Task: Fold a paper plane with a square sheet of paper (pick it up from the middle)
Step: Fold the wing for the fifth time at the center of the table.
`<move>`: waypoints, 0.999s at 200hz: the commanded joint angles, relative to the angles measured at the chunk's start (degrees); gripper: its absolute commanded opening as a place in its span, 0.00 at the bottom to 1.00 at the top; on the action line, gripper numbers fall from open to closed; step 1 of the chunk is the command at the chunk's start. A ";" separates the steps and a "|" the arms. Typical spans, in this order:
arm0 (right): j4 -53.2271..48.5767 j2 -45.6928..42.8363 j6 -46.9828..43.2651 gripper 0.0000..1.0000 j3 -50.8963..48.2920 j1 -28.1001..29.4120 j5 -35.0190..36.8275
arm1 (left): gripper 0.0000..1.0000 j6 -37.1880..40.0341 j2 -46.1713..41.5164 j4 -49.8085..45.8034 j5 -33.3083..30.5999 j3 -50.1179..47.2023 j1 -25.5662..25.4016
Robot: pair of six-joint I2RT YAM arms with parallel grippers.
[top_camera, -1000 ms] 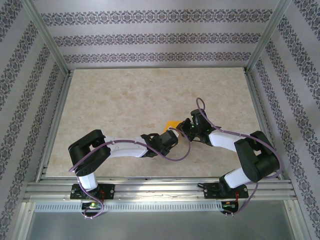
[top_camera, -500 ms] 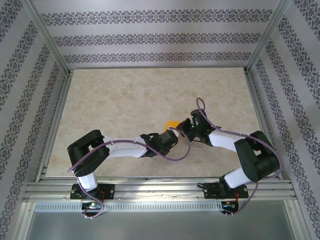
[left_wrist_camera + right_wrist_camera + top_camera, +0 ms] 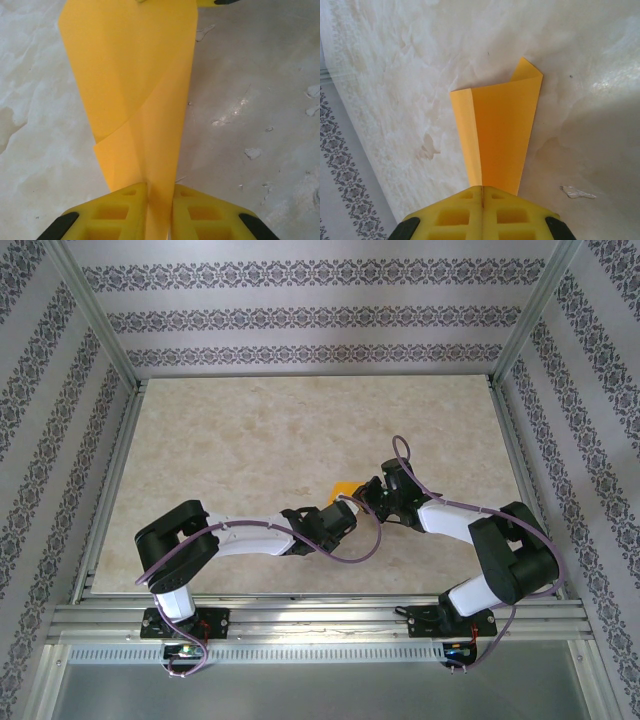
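Orange paper (image 3: 135, 75): thin sheet, partly folded, with a slanting crease and overlapping layers; in the top view it shows as a small bright patch (image 3: 345, 487) just right of centre, where the two arms meet.
Left jaws: almost shut, their yellow fingers (image 3: 120, 212) pinching the paper's narrow lower end at the bottom centre of the left wrist view; the sheet widens from there to the top edge.
Right jaws: pressed fully together, their yellow fingers (image 3: 455, 215) clamping the paper at the bottom centre of the right wrist view; the sheet fans upward, a strip folded over along its left side, its upper right corner bent.
Left arm (image 3: 250, 537): reaches in from the lower left.
Right arm (image 3: 450, 520): reaches in from the lower right.
Tabletop (image 3: 250, 430): pale, marbled beige, with small scuffs.
Walls (image 3: 300, 315): grey with dark patterned bands, on three sides.
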 commanded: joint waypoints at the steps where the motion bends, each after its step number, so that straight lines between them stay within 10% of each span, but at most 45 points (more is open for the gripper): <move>1: -1.14 -1.04 -0.10 0.00 -0.32 0.69 0.30 | 0.18 -0.40 -0.84 -1.08 -1.13 1.19 -0.77; 115: -8.39 -6.70 -8.60 0.25 -0.05 -1.86 0.52 | 0.00 -3.02 -0.77 0.23 0.13 0.68 -0.04; 200: -13.20 -22.38 -15.50 0.44 -5.79 -9.76 2.48 | 0.00 -12.54 -5.01 10.66 16.40 -6.00 6.69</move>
